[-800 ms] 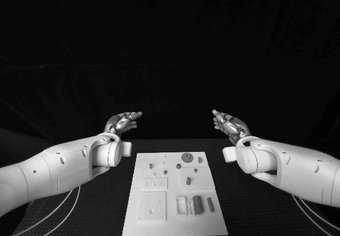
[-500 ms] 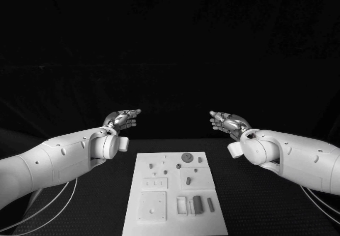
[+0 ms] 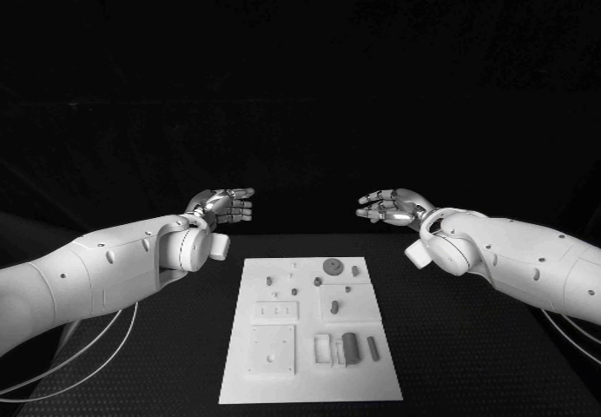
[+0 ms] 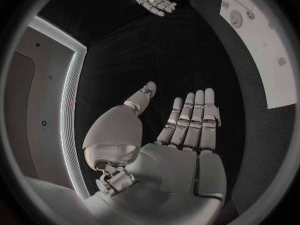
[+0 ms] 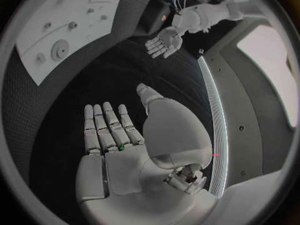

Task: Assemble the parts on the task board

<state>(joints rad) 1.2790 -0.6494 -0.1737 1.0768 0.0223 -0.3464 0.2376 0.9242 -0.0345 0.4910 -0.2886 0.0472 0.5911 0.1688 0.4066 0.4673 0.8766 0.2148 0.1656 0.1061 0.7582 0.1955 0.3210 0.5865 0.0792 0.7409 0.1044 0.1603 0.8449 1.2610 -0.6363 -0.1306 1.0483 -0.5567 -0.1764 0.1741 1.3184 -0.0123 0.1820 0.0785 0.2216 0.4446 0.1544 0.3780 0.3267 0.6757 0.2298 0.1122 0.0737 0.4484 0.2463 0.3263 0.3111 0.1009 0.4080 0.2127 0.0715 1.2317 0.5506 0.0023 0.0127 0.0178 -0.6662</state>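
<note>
Left robot hand [image 3: 223,207] released, fingers spread, raised beyond far left of task board [image 3: 311,328], right robot hand [image 3: 391,207] likewise released beyond far right, parts [image 3: 333,267] resting on board, mid-table [image 3: 488,347]

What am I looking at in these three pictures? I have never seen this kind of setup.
This is a two-armed robot at a black table. The big picture comes from a camera on its head, looking down. The two round pictures come from cameras at its wrists, each behind its own hand. The left hand and right hand hover beyond the far end of the board, fingers apart, holding nothing. On the table lies the task board, a white plate carrying small grey parts, among them a round disc. The job is assembling those parts.
</note>
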